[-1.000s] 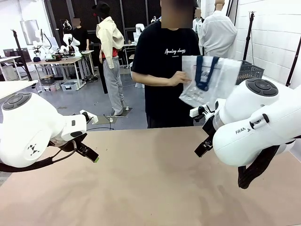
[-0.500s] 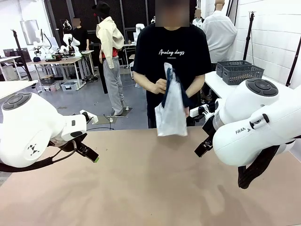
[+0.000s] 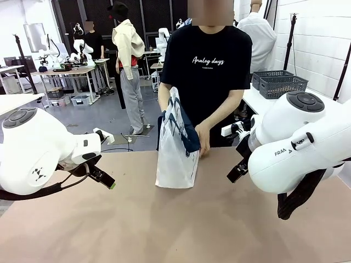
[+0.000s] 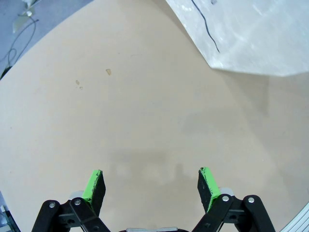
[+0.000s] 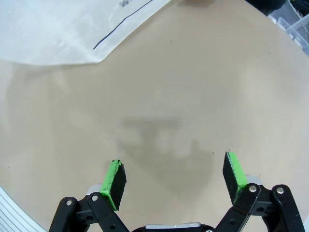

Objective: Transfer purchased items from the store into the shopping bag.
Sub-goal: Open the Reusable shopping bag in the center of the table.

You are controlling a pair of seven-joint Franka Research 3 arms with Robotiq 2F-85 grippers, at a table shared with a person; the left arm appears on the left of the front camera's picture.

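1. Tall translucent frosted-plastic shopping bag with navy strap handles [image 3: 174,156] stands upright on the beige table [image 3: 181,230], far-middle, with a person's hand [image 3: 203,141] against its side.
2. Left gripper [image 4: 150,180]: jaws spread wide, empty, above bare tabletop.
3. Right gripper [image 5: 176,175]: jaws spread wide, empty, above bare tabletop.

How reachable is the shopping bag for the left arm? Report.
Probably yes: bare table lies between the open left gripper and the shopping bag, though the person's hand holds it.
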